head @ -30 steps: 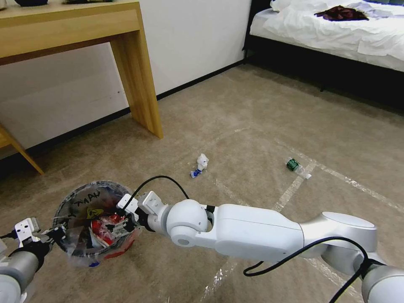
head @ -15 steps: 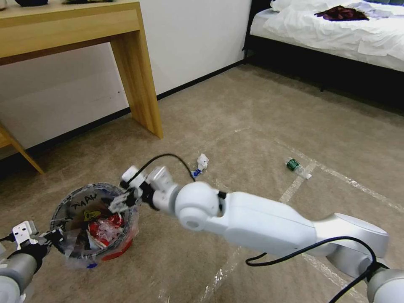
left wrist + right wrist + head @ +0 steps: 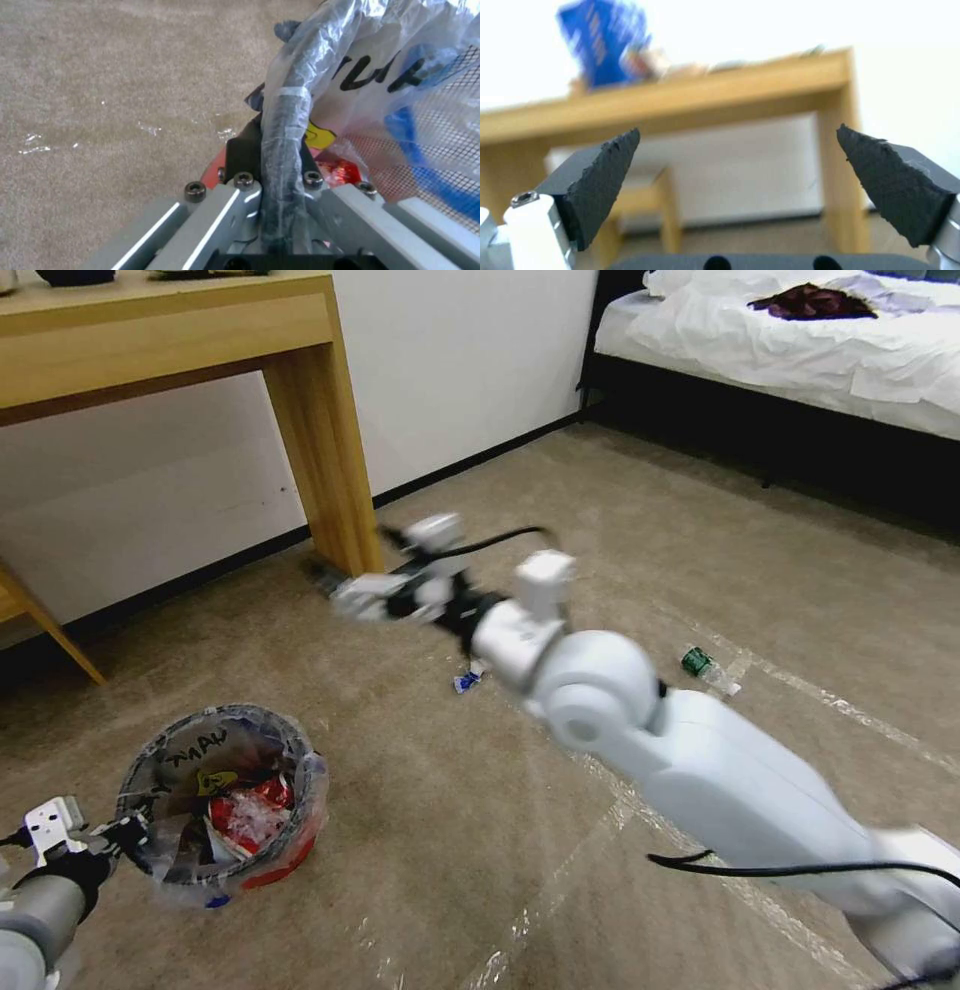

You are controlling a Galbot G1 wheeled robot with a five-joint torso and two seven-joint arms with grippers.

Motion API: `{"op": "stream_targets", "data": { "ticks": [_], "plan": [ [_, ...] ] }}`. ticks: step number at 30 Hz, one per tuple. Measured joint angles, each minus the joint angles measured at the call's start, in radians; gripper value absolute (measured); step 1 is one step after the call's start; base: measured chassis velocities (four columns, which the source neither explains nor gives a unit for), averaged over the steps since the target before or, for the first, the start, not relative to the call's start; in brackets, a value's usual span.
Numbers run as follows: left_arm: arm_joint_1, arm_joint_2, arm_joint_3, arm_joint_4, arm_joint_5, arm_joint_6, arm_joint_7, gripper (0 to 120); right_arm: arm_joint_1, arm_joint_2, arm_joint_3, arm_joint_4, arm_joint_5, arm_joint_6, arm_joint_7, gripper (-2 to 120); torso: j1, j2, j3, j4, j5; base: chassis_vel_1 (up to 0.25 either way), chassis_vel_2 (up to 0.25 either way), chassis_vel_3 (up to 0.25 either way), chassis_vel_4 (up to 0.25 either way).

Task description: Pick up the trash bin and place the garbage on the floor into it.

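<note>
Grip on the left: left claw (image 3: 272, 176) clamped on the taped black rim of the trash bin (image 3: 225, 800), low at the robot's left side; cannot tell whether resting on the floor (image 3: 430, 850) or just clear of it. Right claw (image 3: 737, 150) apart and empty, raised well away from the bin, pointing toward the leg of the wooden surface (image 3: 200, 330).

Inside the bin: red wrappers (image 3: 245, 815) and clear plastic already in the liner. Judged from that, well into the task but not finished. Left on the carpet: a white tissue with a blue scrap (image 3: 466, 680) just beyond the right arm, and a green-labelled bottle (image 3: 700, 663) farther right, beside a tape line (image 3: 600, 830).

Writing: black marker letters on the bag near the rim, large but crumpled; looks like three or four capitals, not readable with certainty. Yellow sticker (image 3: 212, 780) below them, print too small to read. Bottle label green, no legible words. Blue box (image 3: 605, 48) on the surface, blurred, unreadable.
</note>
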Motion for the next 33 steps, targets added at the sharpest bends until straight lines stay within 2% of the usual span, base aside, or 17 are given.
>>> {"op": "stream_targets", "data": {
  "ticks": [1, 2, 5, 6, 7, 8, 10, 11, 12, 14, 18, 19, 20, 26, 33],
  "plan": [
    [-0.002, -0.008, 0.0, -0.002, 0.021, -0.003, 0.007, 0, -0.058, -0.021, 0.082, -0.001, -0.031, 0.072, -0.034, 100, 0.0, 0.0, 0.0, 0.0003, -0.0001, 0.0, 0.0, 0.0, 0.0],
    [-0.002, -0.008, 0.0, -0.002, 0.021, -0.003, 0.007, 0, -0.058, -0.021, 0.082, -0.001, -0.031, 0.072, -0.034, 100, 0.0, 0.0, 0.0, 0.0003, -0.0001, 0.0, 0.0, 0.0, 0.0],
    [0.003, -0.032, -0.005, -0.015, 0.04, -0.006, 0.014, 0, -0.19, -0.031, 0.305, -0.023, -0.135, 0.211, -0.112, 100, 0.0, 0.0, 0.0, -0.0002, 0.0, 0.0, 0.0, 0.0, 0.0],
    [0.003, -0.032, -0.005, -0.015, 0.04, -0.006, 0.014, 0, -0.19, -0.031, 0.305, -0.023, -0.135, 0.211, -0.112, 100, 0.0, 0.0, 0.0, -0.0002, 0.0, 0.0, 0.0, 0.0, 0.0],
    [0.009, -0.043, -0.009, -0.02, 0.044, -0.007, 0.016, 0, -0.23, -0.022, 0.384, -0.032, -0.173, 0.238, -0.126, 100, 0.0, 0.0, 0.0, 0.0002, -0.0001, 0.0, 0.0, 0.0, 0.0],
    [0.009, -0.043, -0.009, -0.02, 0.044, -0.007, 0.016, 0, -0.23, -0.022, 0.384, -0.032, -0.173, 0.238, -0.126, 100, 0.0, 0.0, 0.0, 0.0002, -0.0001, 0.0, 0.0, 0.0, 0.0],
    [0.018, -0.061, -0.017, -0.03, 0.062, -0.011, 0.023, 0, -0.314, -0.003, 0.525, -0.037, -0.246, 0.266, -0.143, 100, 0.0, 0.0, 0.0, 0.0006, -0.0001, 0.0, 0.0, 0.0, 0.0],
    [0.018, -0.061, -0.017, -0.03, 0.062, -0.011, 0.023, 0, -0.314, -0.003, 0.525, -0.037, -0.246, 0.266, -0.143, 100, 0.0, 0.0, 0.0, 0.0006, -0.0001, 0.0, 0.0, 0.0, 0.0],
    [0.02, -0.074, -0.02, -0.036, 0.078, -0.015, 0.033, 0, -0.374, 0.007, 0.603, -0.026, -0.293, 0.27, -0.14, 100, 0.0, 0.0, 0.0, 0.0002, 0.0, 0.0, 0.0, 0.0, 0.0],
    [0.024, -0.087, -0.022, -0.044, 0.086, -0.017, 0.038, 0, -0.446, 0.019, 0.674, -0.008, -0.36, 0.264, -0.111, 100, 0.0, 0.0, 0.0, -0.0006, -0.0005, 0.0, 0.0, 0.0, 0.0],
    [0.032, -0.1, -0.026, -0.053, 0.092, -0.018, 0.04, 0, -0.501, 0.038, 0.725, -0.008, -0.431, 0.267, -0.087, 100, 0.0, 0.0, 0.0, -0.0002, -0.0002, 0.0, 0.0, 0.0, 0.0],
    [0.037, -0.103, -0.029, -0.061, 0.093, -0.019, 0.04, 0, -0.545, 0.054, 0.754, -0.01, -0.47, 0.28, -0.073, 100, 0.0, 0.0, 0.0, 0.0008, -0.0006, 0.0, 0.0, 0.0, 0.0],
    [0.04, -0.104, -0.031, -0.069, 0.093, -0.019, 0.04, 0, -0.58, 0.065, 0.769, -0.01, -0.482, 0.289, -0.066, 100, 0.0, 0.0, 0.0, 0.0004, -0.0002, 0.0, 0.0, 0.0, 0.0],
    [0.055, -0.109, -0.035, -0.086, 0.091, -0.017, 0.037, 0, -0.667, 0.102, 0.788, -0.011, -0.495, 0.352, -0.028, 97, 0.0, 0.0, 0.0, 0.0001, -0.0005, 0.0, 0.0, 0.0, 0.0],
    [0.061, -0.114, -0.037, -0.1, 0.09, -0.016, 0.036, 0, -0.703, 0.126, 0.795, -0.02, -0.521, 0.36, 0.004, 93, 0.0, 0.0, 0.0, 0.0002, -0.0005, 0.0, 0.0, 0.0, 0.0]
  ]
}}
